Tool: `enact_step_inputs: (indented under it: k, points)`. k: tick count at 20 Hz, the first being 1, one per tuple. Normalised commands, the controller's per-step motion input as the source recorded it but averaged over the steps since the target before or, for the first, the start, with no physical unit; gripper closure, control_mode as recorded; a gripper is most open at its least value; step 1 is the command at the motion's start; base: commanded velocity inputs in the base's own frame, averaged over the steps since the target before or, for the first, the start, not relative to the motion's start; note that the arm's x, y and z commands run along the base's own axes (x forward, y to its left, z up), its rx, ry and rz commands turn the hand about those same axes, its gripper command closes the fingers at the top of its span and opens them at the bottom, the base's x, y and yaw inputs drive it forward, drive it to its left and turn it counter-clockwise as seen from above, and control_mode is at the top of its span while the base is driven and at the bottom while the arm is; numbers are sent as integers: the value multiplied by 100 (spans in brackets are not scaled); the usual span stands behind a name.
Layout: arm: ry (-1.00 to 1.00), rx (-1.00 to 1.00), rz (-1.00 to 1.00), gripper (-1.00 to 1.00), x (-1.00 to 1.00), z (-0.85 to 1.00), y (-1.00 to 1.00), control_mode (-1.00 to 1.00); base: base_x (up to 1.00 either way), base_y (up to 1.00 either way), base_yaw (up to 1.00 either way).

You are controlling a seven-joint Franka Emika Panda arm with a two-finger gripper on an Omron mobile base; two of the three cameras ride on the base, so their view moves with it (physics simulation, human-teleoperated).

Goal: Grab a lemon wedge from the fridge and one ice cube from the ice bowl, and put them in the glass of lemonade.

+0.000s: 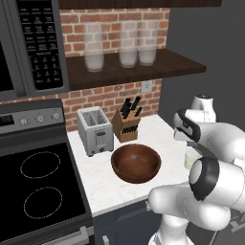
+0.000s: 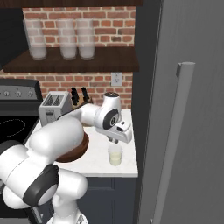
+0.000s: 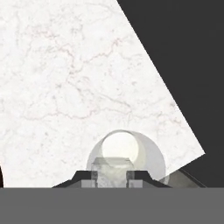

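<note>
Gripper (image 3: 112, 180) directly above glass of lemonade (image 2: 115, 155), fingers closed on ice cube (image 3: 112, 171) held over glass mouth. Fridge (image 2: 183, 131) shut, right of counter (image 1: 103, 184). Ice bowl (image 1: 136, 163) on counter near toaster (image 1: 95, 130). Glass near counter's right front corner.

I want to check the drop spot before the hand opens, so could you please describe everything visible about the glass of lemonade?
The glass of lemonade is a short, clear, round tumbler holding pale yellowish-white liquid. It stands upright on the white marble counter, near the front right corner, right of the wooden bowl. The gripper hangs just above its mouth, shut on a pale ice cube. Nothing but the counter seems to touch it.
</note>
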Motion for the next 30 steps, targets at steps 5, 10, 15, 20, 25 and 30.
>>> enact_step_inputs:
  k: [5,10,15,20,25,30]
  points:
    - [0,0,0,100,0,-15,-3,-100,0,0,0]
    - [-1,0,0,100,0,-14,-1,-100,0,0,0]
    - [0,0,0,100,0,-1,0,-100,0,0,0]
    - [0,0,0,100,0,0,0,-100,0,0,0]
    - [-1,0,0,100,-11,0,0,-100,0,0,0]
    - [-9,4,0,100,-28,6,-1,-100,0,0,0]
